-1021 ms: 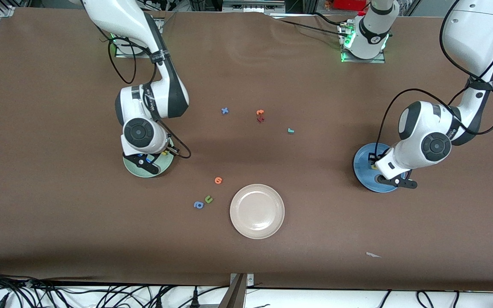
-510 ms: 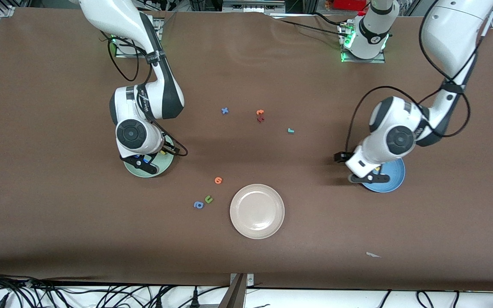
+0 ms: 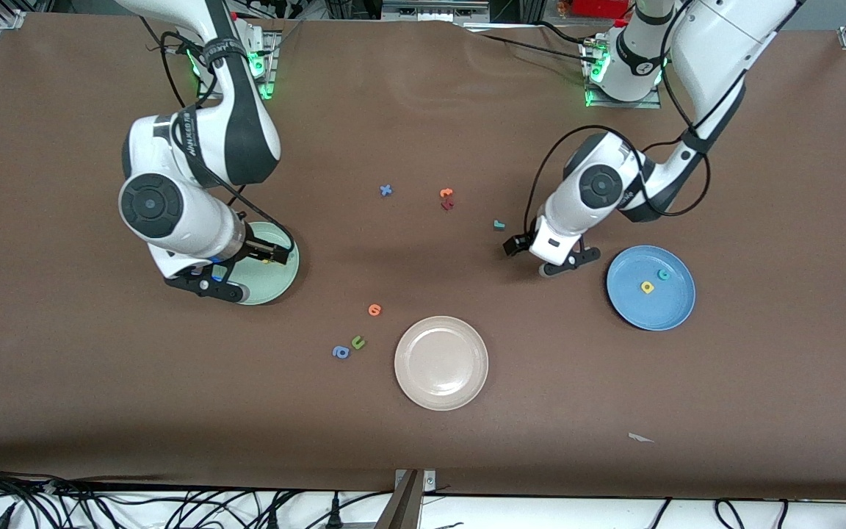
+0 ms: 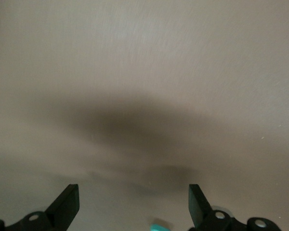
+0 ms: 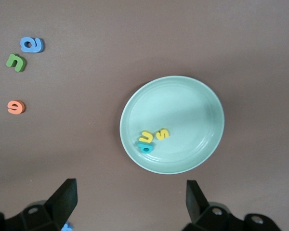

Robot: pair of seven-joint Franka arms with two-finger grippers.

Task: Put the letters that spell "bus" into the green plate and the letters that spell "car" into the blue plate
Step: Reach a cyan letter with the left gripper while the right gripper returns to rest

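I see the green plate (image 5: 172, 124) holding b, u and s (image 5: 152, 139), so that word is done. The blue plate (image 3: 651, 287) holds only c and a (image 3: 654, 281); the teal r (image 3: 499, 225) lies on the table beside my empty left gripper (image 3: 524, 256), jaws apart. The right gripper (image 3: 206, 281), jaws apart, hangs over the green plate's edge.

Our two arms wear glossy white shells with black joint bands and round grey-black caps at the wrists. Black cables loop from each forearm. Green lights glow at both bases near the frame's top edge. Each gripper, left (image 3: 551, 257) and right (image 3: 210, 283), ends in black fingers with small screw holes.
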